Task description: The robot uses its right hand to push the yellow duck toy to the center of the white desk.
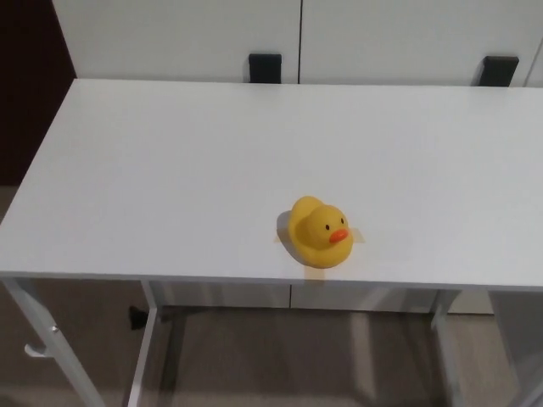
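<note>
A yellow duck toy [317, 231] with an orange beak sits upright on the white desk [212, 161], close to the front edge and a little right of the desk's middle. It rests on a small tan tape mark [357, 236]. The beak faces the front right. Neither of my hands shows in the head view.
Two black brackets [265, 67] [498, 70] stand at the desk's far edge against a white wall. A dark panel [30, 93] fills the far left. Below the front edge are the desk's white legs [47, 343] and a tan floor.
</note>
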